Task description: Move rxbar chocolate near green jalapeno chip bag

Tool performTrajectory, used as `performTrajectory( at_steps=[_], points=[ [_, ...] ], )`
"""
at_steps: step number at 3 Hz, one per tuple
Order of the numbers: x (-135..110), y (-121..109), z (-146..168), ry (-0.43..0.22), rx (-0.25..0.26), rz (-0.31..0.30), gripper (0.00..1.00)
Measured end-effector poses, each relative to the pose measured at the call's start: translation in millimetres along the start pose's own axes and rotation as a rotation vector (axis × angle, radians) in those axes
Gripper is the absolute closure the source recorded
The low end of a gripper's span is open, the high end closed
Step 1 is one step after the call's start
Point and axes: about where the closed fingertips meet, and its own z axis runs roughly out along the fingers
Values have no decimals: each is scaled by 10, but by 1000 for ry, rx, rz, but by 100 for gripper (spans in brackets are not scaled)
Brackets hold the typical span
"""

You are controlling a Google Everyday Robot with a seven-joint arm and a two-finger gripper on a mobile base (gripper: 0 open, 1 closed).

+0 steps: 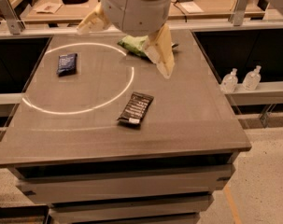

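The rxbar chocolate [135, 108] is a flat black bar with white lettering, lying slantwise near the middle of the table, its white patch toward the front. The green jalapeno chip bag [133, 44] lies at the back centre of the table, mostly hidden behind the arm. My gripper [123, 52] hangs above the back of the table, over the chip bag and well behind the bar. Its two tan fingers [162, 55] are spread wide, open and empty.
A small dark blue packet [67, 63] lies at the back left of the table [192, 125]. A white ring of light [131, 80] marks the tabletop. Two clear bottles [229, 81] stand on a ledge to the right. Desks with clutter stand behind.
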Motion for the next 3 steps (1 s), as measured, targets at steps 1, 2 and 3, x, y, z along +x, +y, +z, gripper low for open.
performTrajectory(
  at_steps=[1,2,3],
  points=[
    [295,-19,297,-139,-31,32,0],
    [566,20,576,-240,-28,66,0],
    [665,82,856,-299,-42,69,0]
  ],
)
